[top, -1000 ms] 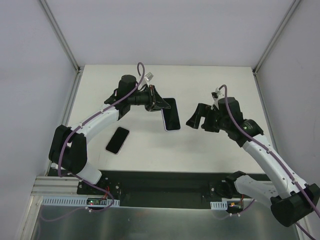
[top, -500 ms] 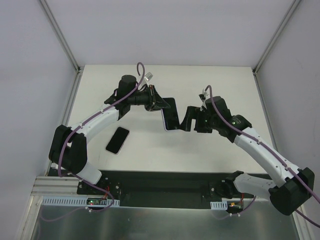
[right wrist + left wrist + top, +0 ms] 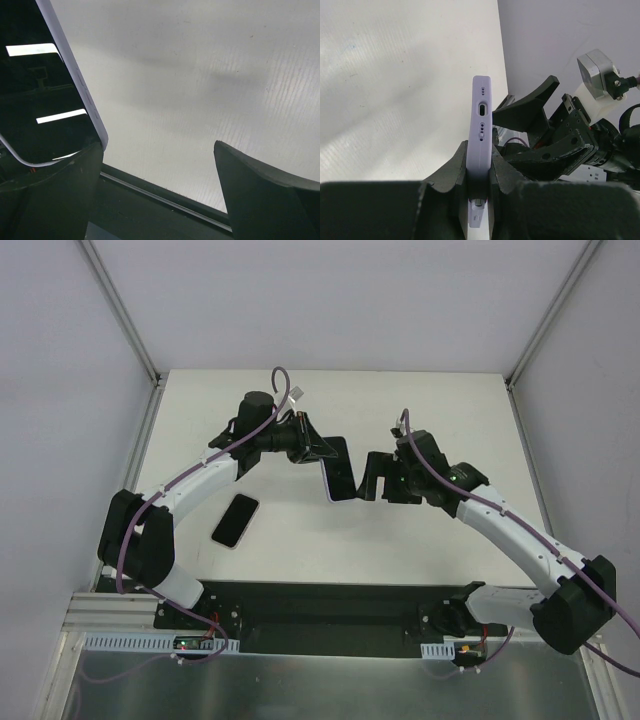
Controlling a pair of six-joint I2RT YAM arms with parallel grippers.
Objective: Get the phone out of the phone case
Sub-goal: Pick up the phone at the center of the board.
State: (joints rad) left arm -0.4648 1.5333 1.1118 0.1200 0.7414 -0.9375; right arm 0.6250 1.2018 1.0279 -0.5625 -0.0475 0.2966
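White table (image 3: 440,410); left claw (image 3: 324,451) pinches phone case (image 3: 345,480); right claw (image 3: 374,478) agape beside

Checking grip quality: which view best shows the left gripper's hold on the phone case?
Left wrist: the lilac phone case stands edge-on, port end visible, pinched in the left gripper. Top external shows it small, partly hidden by that gripper. Right wrist shows only a corner of its screen side.
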